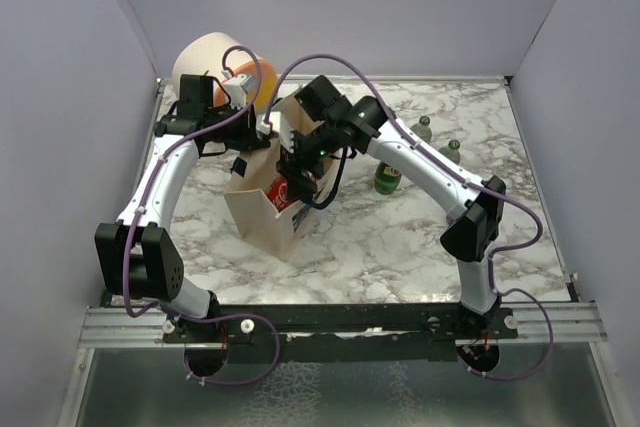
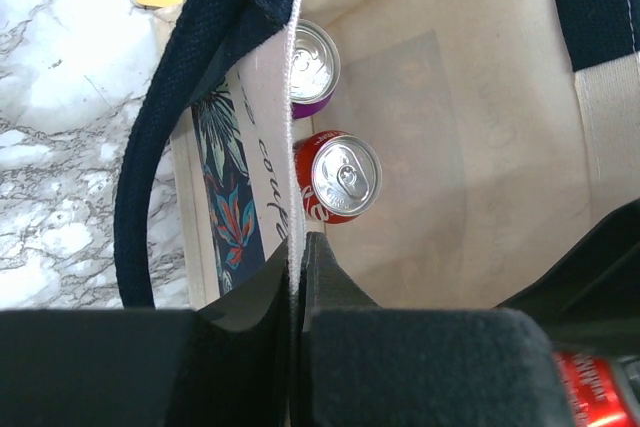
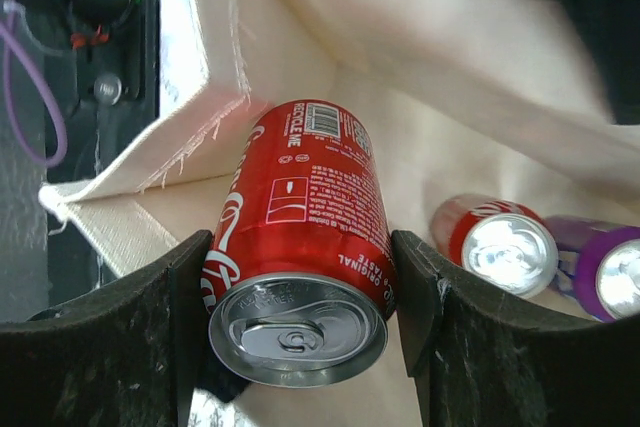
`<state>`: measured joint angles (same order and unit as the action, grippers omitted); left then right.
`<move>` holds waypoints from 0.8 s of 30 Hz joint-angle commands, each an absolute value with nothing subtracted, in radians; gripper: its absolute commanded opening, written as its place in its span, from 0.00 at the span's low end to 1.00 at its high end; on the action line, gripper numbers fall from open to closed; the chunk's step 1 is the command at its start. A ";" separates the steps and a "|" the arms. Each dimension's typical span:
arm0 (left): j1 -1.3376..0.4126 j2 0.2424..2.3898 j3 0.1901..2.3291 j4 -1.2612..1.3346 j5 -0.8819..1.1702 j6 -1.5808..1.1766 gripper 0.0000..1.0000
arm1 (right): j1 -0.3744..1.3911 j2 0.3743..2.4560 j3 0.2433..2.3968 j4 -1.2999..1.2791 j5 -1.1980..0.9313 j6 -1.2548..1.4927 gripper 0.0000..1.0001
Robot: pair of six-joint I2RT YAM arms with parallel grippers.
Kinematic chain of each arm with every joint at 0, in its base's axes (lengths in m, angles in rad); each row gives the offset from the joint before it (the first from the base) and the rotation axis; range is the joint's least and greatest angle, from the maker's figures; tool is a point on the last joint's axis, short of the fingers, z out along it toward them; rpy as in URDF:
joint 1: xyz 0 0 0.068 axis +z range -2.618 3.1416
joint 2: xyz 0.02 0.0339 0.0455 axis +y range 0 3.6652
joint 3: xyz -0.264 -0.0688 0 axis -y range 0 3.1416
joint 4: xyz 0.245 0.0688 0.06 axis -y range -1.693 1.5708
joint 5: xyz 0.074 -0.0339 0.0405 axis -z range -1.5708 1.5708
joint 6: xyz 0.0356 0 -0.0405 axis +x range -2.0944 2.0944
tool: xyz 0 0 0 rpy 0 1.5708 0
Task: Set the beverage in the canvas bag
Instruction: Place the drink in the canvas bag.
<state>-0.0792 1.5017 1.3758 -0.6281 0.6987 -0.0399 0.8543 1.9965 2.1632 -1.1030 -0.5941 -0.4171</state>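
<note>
Red aluminium cola can (image 3: pixel 298 247), lower centre of the right wrist view, clamped in the right jaws at the beige canvas bag (image 3: pixel 480 97) mouth. Left jaws pinch the bag's rim tight. Release risks toppling the two upright cans (image 2: pixel 340 177) below; rim slippage would collapse the opening.

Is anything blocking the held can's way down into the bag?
Nothing visible. The right gripper holds the red can at the canvas bag's open mouth, whose rim the left gripper pinches. A second red can and a purple can stand inside, off to one side.
</note>
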 commanded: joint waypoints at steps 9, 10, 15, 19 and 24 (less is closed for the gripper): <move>-0.080 1.478 1.359 -0.594 0.696 -0.021 0.00 | 0.933 1.908 2.021 -1.054 -0.611 -0.487 0.01; -0.080 1.476 1.359 -0.590 0.700 -0.018 0.00 | 0.933 1.902 2.018 -1.050 -0.596 -0.475 0.01; -0.080 1.466 1.362 -0.569 0.723 -0.014 0.07 | 0.927 1.890 2.029 -1.010 -0.543 -0.435 0.01; -0.078 1.469 1.393 -0.576 0.735 0.005 0.17 | 0.887 1.910 2.081 -0.985 -0.525 -0.388 0.01; -0.075 1.468 1.461 -0.590 0.750 0.040 0.41 | 0.823 1.934 2.135 -0.961 -0.535 -0.349 0.01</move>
